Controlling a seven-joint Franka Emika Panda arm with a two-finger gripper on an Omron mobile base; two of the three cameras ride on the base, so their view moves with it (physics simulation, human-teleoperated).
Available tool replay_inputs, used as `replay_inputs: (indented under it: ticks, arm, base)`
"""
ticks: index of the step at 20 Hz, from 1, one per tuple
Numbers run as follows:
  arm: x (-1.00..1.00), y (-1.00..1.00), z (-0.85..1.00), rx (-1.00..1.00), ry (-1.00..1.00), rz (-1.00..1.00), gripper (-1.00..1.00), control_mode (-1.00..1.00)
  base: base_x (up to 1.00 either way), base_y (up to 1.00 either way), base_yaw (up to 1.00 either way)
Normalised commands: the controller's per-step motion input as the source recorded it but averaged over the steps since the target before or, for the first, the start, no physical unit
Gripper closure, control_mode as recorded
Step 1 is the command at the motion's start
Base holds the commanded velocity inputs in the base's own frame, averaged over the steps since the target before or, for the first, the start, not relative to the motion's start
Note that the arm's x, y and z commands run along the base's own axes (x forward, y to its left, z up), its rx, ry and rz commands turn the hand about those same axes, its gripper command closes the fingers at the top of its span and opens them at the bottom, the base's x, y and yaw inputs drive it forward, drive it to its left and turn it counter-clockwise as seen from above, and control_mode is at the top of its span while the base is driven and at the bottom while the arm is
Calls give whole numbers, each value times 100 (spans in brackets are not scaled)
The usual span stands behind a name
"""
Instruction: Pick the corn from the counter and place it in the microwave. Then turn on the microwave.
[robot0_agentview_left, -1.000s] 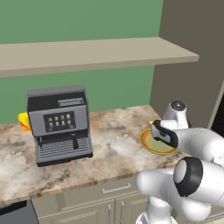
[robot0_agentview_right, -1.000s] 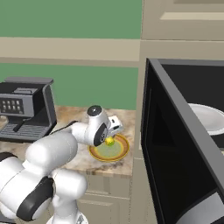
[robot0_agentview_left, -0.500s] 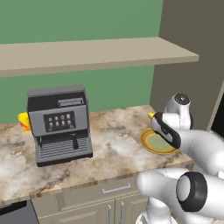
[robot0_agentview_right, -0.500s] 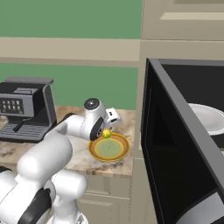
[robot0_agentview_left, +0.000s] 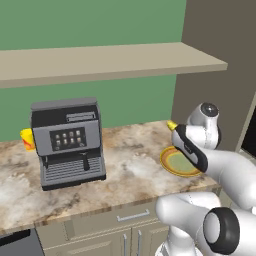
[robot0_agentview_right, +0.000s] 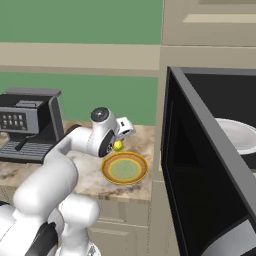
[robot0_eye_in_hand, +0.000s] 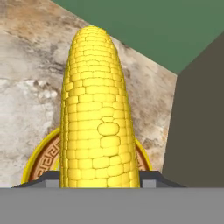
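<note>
Above the plate (robot0_agentview_right: 124, 168) near the table's (robot0_agentview_left: 125, 170) right edge, the hand (robot0_agentview_right: 120, 140) gripped the corn (robot0_eye_in_hand: 98, 118), lifted clear of the table. Beside it, the microwave (robot0_agentview_right: 210, 165) stood open.

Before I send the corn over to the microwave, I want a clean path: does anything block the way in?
Nothing visible does. The gripper holds the corn above the plate, and the microwave stands open beside it, door swung out toward the camera.
</note>
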Motion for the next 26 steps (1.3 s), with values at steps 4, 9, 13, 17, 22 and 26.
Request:
replay_inputs:
  ticks: [4, 9, 13, 17, 22, 26]
  arm:
    - [-1, 17, 25, 0, -8, 3, 100, -100]
    - [-1, 14, 19, 0, -8, 3, 100, -100]
    - [-3, 12, 14, 0, -10, 2, 100, -100]
    - [-7, 11, 16, 0, -10, 3, 100, -100]
    - [-9, 5, 22, 0, -10, 2, 100, -100]
    - [-8, 6, 22, 0, -8, 3, 100, -100]
  base:
    - [0, 0, 0]
    - [0, 0, 0]
    - [0, 0, 0]
    - [0, 0, 0]
    - [0, 0, 0]
    - [0, 0, 0]
